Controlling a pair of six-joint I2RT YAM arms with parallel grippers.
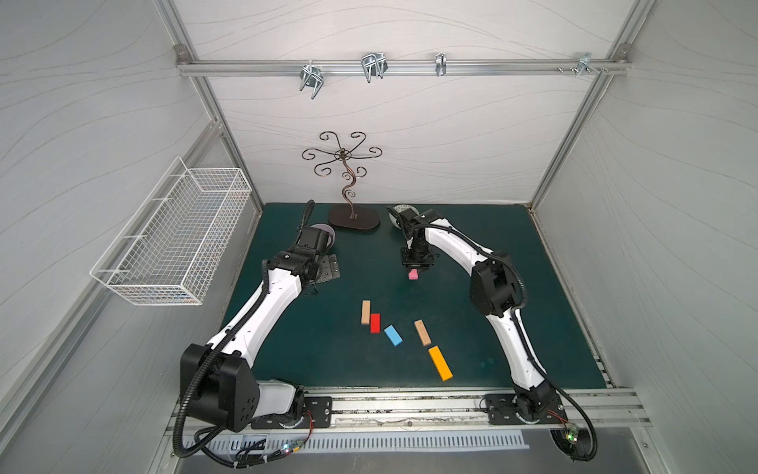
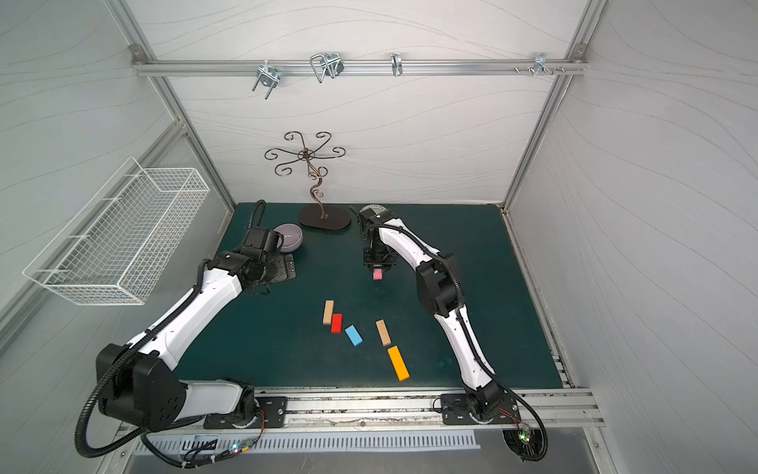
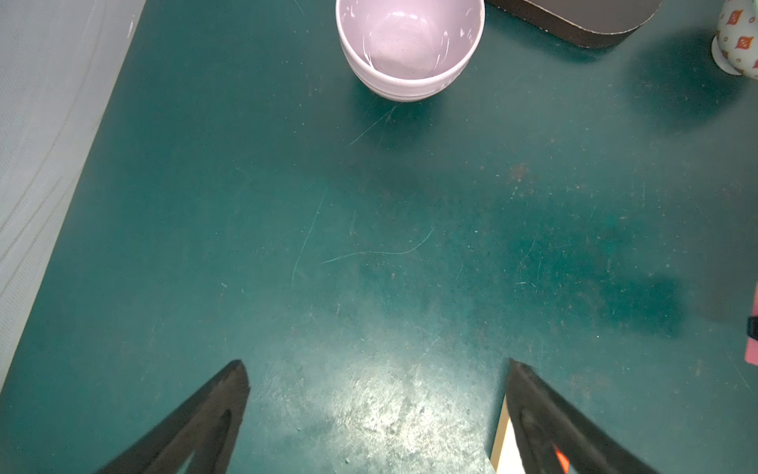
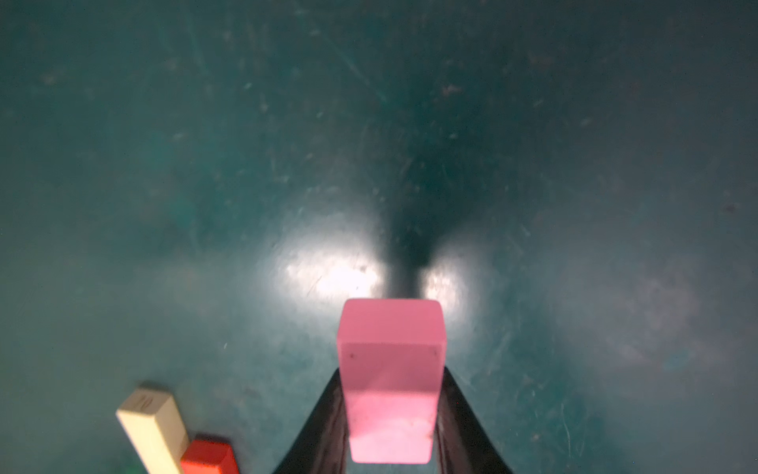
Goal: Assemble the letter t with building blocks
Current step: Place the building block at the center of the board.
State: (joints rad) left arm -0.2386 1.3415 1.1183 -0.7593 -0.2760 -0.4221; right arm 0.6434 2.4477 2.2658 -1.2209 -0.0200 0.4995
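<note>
My right gripper (image 1: 415,269) is shut on a pink block (image 4: 391,324), which points down at the green mat (image 1: 471,328) behind the other blocks. Whether the pink block touches the mat I cannot tell. Loose on the mat in a scattered row lie a tan block (image 1: 365,312), a red block (image 1: 375,323) touching it, a light blue block (image 1: 393,335), a second tan block (image 1: 422,333) and a long orange block (image 1: 440,362). They form no letter t. My left gripper (image 3: 375,363) stands open over bare mat at the left, holding nothing.
A lilac bowl (image 2: 289,238) sits just behind my left gripper. A dark metal stand (image 1: 354,220) rises at the back middle, with a patterned bowl (image 3: 738,41) behind my right arm. A white wire basket (image 1: 172,234) hangs on the left wall.
</note>
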